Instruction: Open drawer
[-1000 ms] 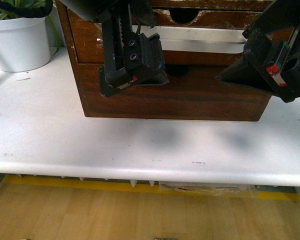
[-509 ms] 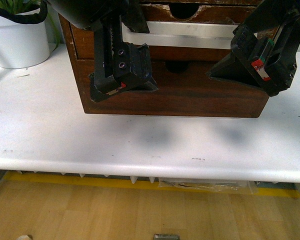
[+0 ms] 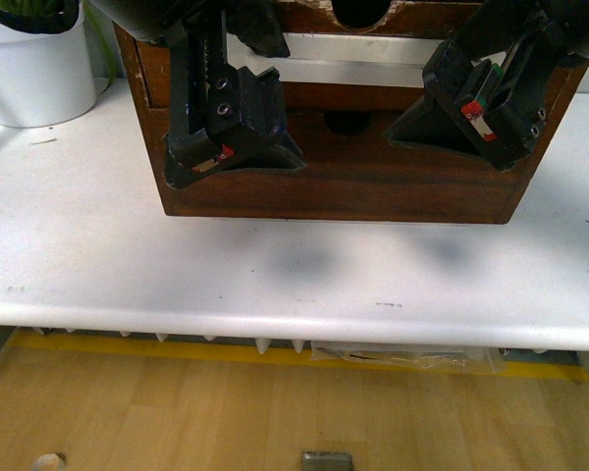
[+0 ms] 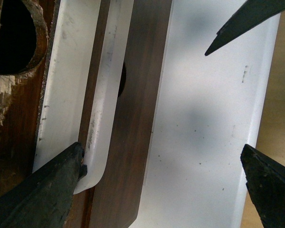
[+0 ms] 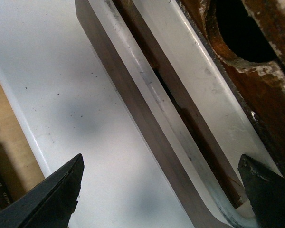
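Hovering before the drawer (image 3: 373,96) at twelve o'clock, left gripper (image 3: 234,157) and right gripper (image 3: 450,128) gape apart, holding nothing — the approach step. Next, likely: hook the upper fingers behind the white handle (image 3: 373,61), then pull toward six.

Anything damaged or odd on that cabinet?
Yes: the drawer has a chipped top edge around its half-round notch, with pale raw wood showing. Its white handle carries dark scuffs. Nothing else stands out.

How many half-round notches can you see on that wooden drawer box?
2. The upper notch is in the chipped top edge of the drawer, above its white handle; the lower notch is in the plain drawer front beneath. Others may be hidden above the frame.
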You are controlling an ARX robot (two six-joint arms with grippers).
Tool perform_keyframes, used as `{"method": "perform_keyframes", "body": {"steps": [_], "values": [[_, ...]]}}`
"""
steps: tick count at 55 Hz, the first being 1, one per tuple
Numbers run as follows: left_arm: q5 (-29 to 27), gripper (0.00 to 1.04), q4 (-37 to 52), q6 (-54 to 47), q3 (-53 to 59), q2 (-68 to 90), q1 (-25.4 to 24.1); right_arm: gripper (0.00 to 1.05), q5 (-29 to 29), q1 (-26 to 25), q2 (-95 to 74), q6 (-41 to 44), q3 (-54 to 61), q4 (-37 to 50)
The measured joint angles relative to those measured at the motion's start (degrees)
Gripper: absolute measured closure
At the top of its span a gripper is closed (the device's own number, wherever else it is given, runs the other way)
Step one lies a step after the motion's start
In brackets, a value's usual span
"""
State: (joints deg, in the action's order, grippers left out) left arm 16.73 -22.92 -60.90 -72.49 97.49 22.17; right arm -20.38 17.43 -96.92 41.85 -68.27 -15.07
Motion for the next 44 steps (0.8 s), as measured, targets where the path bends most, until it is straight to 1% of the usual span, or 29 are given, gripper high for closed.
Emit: {"method": "perform_keyframes", "body": {"steps": [11, 16, 27, 37, 44], "values": [[0.6, 0.06, -1.8, -1.0, -0.3, -0.2, -0.4, 0.09, -0.2, 0.3, -0.6, 1.6, -0.7, -1.6], [1.1, 0.06, -3.3, -1.9, -0.6, -0.3, -0.5, 0.09, -0.8, 0.3, -0.6, 3.5, -1.5, -4.5], [1.9, 0.06, -9.1, -4.1, -0.7, -2.1, -0.4, 0.09, -4.1, 0.7, 0.2, 7.9, -1.7, -10.4], [2.6, 0.06, -15.5, -7.1, 1.4, -5.6, 0.4, 0.09, -6.2, 1.6, 3.3, 10.5, 1.6, -13.4], [3.0, 0.06, -15.6, -8.0, 6.0, -9.8, 1.4, 0.09, -7.6, 2.4, 6.9, 10.4, 5.4, -13.9]]}}
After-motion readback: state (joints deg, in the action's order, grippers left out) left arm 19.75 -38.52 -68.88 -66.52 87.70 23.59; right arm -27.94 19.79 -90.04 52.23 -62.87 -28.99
